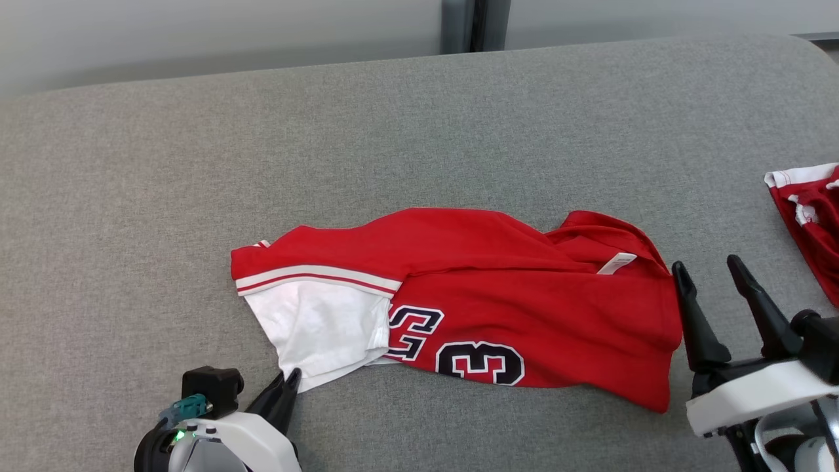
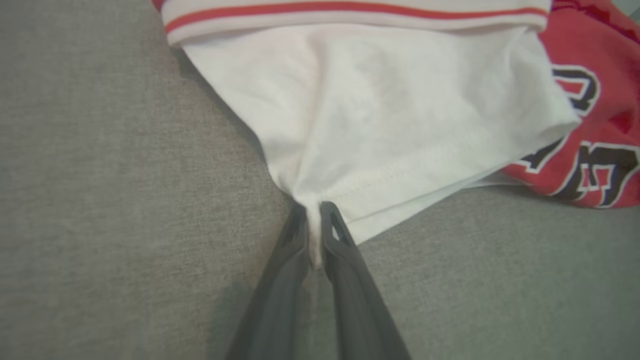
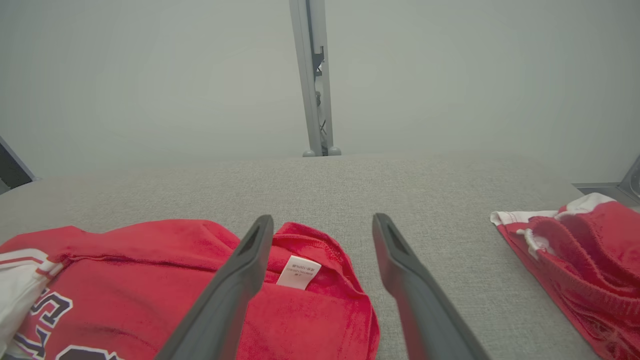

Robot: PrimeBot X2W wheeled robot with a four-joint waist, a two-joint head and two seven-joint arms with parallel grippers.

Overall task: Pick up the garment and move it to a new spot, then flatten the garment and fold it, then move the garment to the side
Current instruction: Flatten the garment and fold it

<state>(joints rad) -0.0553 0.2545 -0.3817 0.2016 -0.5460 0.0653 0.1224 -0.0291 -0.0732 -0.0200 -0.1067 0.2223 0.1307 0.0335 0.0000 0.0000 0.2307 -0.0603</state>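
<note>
A red jersey [image 1: 511, 295] with a white sleeve [image 1: 324, 331], striped trim and dark numbers lies crumpled across the middle of the grey cushion [image 1: 393, 131]. My left gripper [image 1: 290, 377] is shut on the lower corner of the white sleeve [image 2: 400, 115]; in the left wrist view the cloth bunches between the two dark fingers [image 2: 292, 240]. My right gripper [image 1: 711, 272] stands open just past the jersey's right edge, above the cushion. In the right wrist view its left finger [image 3: 250, 260] overlaps the red jersey [image 3: 150, 280] near the white label [image 3: 298, 272].
A second red garment with white trim [image 1: 809, 216] lies at the cushion's right edge, also the red garment [image 3: 575, 255] in the right wrist view. Bare grey cushion spreads behind and to the left of the jersey. A pale wall and a grey post [image 3: 315, 75] stand beyond.
</note>
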